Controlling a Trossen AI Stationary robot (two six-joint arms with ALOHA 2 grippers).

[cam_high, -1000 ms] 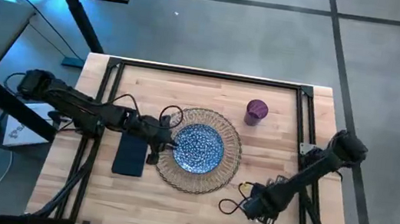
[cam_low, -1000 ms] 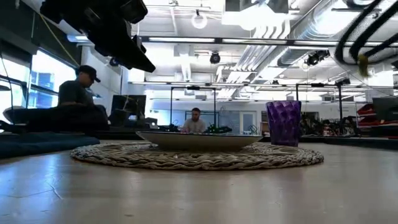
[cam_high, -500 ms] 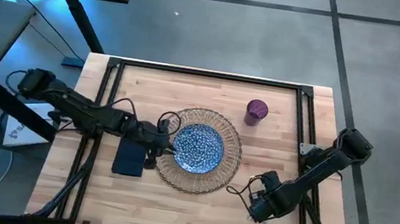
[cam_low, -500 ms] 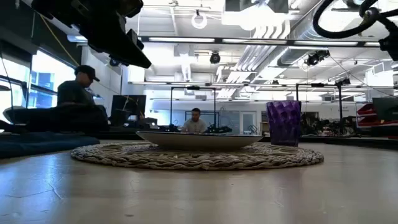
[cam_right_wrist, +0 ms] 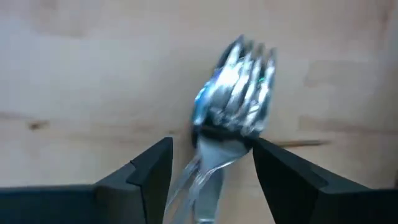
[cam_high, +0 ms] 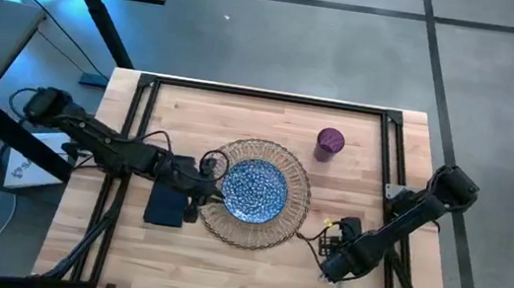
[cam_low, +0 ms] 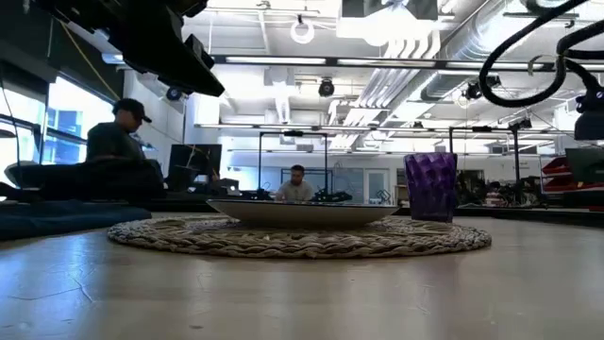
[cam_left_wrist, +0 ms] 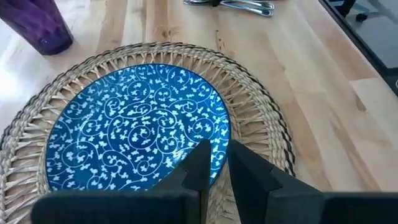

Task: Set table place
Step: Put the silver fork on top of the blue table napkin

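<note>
Cutlery (cam_right_wrist: pixel 233 84): bundled silver forks lying flat on the tabletop (cam_high: pixel 251 263), right of the wicker mat (cam_high: pixel 296 214); stiff, thin, slippery, likely to fan apart.
Right pincer (cam_right_wrist: pixel 210 152): fingers spread, straddling the handles, nothing pinched.
Best hold: across the stacked necks, squeezing all together.
Left pincer (cam_left_wrist: pixel 213 163): pressed together above the blue patterned plate (cam_left_wrist: pixel 124 130).
Purple cup (cam_high: pixel 329 142): upright beyond the mat.

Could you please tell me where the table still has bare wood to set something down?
The table is bare along its far edge behind the mat, and left of the napkin. It is crowded where the right gripper works over the cutlery.
</note>
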